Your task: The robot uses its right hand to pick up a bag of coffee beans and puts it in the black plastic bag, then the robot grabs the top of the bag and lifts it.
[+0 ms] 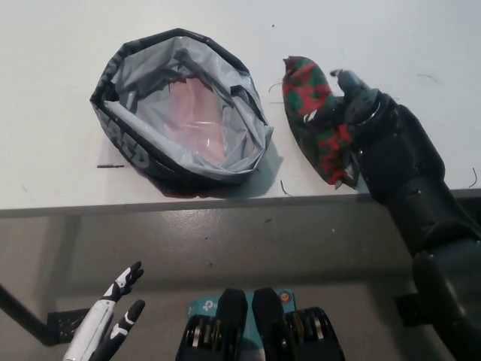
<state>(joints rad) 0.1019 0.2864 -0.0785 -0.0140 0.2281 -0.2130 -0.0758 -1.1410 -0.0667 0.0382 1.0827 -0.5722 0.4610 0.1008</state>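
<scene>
Head view: right hand [353, 105] is open at the coffee bag [317, 124] on the worktop [60, 173], not yet gripping for the lift. Black plastic bag [180, 105] stands open beside it to receive it; left hand [113, 316] rests low, fingers apart.

Coffee bag [316, 120]: red and dark green blotched pattern.

Plastic bag [180, 113]: black outside with white lettering on the lower left wall; inner lining glossy grey, a pale pink patch at the bottom.

Table [60, 45]: white, scattered thin dark specks and one short black line left of the plastic bag.

Right hand [361, 113]: black, grey sheen on its upper surfaces.

Left hand [113, 308]: white with black fingers.

Floor [301, 248]: grey-olive, mottled.
</scene>
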